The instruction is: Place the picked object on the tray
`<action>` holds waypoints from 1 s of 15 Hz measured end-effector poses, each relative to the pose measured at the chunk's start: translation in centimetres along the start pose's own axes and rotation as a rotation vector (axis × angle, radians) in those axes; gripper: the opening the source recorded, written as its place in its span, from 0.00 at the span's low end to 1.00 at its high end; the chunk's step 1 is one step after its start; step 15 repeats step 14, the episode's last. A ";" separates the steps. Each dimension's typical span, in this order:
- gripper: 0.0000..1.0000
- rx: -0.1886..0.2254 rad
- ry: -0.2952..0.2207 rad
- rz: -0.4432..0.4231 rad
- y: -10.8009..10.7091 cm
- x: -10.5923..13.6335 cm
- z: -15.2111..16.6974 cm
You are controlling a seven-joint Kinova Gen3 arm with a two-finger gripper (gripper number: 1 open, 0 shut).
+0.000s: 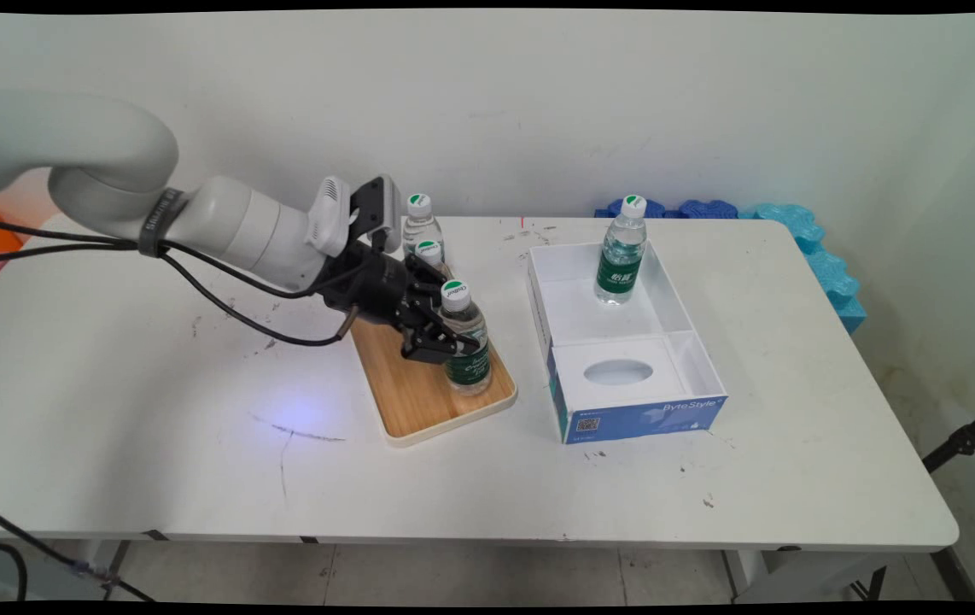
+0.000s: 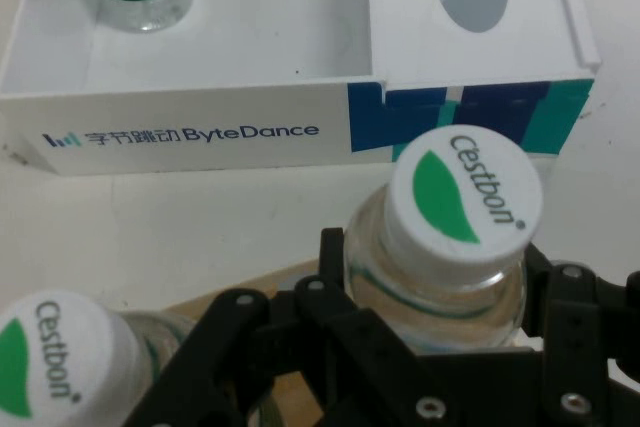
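My gripper (image 1: 452, 346) is shut on a clear water bottle (image 1: 457, 295) with a white-and-green cap and a green label. The bottle stands upright near the right side of a wooden tray (image 1: 419, 397). In the hand view its cap (image 2: 465, 202) sits between the black fingers (image 2: 332, 247), which press on the bottle's shoulder from both sides. Two more such bottles (image 1: 429, 251) (image 1: 419, 215) stand behind it on the tray, partly hidden by the hand. One of their caps (image 2: 50, 359) shows at the lower left of the hand view.
Right of the tray lies an open white box with a blue front (image 1: 637, 418) and a ByteDance side wall (image 2: 200, 132). A fourth bottle (image 1: 621, 252) stands in its far end. Blue foam pieces (image 1: 795, 224) line the table's back right corner.
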 end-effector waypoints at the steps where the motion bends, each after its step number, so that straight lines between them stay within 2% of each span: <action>1: 0.00 0.001 0.002 -0.003 0.0 -0.1 0.2; 10: 0.00 0.015 0.006 -0.023 0.2 -0.6 1.3; 11: 1.00 0.017 0.007 -0.023 0.2 -0.7 1.4; 15: 1.00 0.019 0.007 -0.022 0.2 -0.8 1.4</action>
